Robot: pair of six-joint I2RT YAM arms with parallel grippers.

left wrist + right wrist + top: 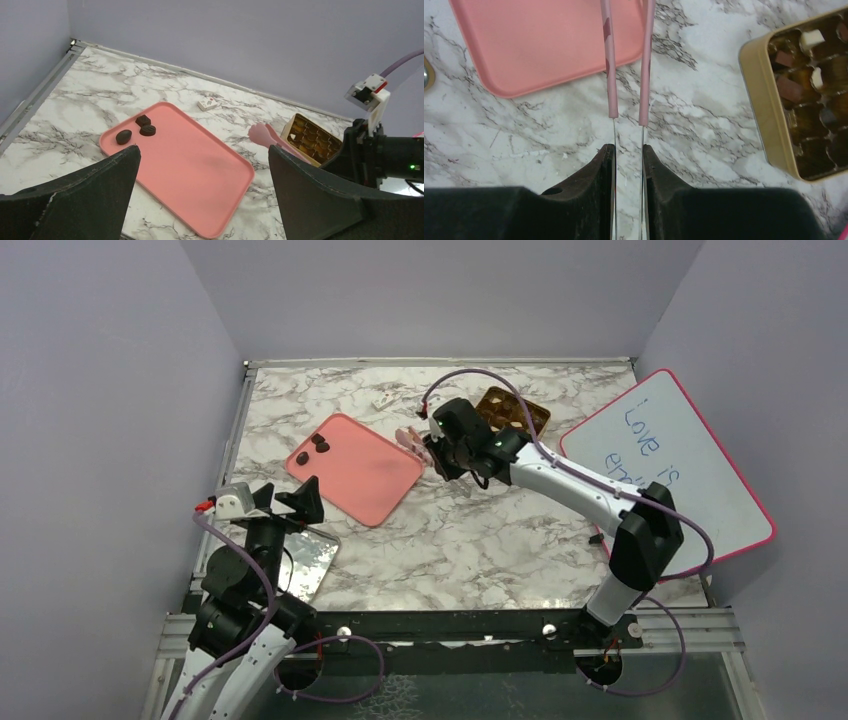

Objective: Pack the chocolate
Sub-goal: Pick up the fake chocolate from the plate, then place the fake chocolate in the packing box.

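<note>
Right jaws pinch pink tweezers [609,75]; seemingly three chocolates [147,130] sit on tray [200,180].

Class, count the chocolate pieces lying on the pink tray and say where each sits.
3, all in one corner of the pink tray: a square piece, a round piece right beside it, and an oval piece slightly apart. None seems hidden.

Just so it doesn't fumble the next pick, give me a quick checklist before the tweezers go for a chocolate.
1. Right gripper jaws clamped on pink tweezers: ok.
2. Tweezer tips empty: cannot tell, cropped in the wrist view.
3. Chocolates waiting on pink tray: ok, three dark pieces.
4. Free compartments in gold box: ok, several look empty.
5. Left gripper out of the way: ok, open, tray's near side.
</note>
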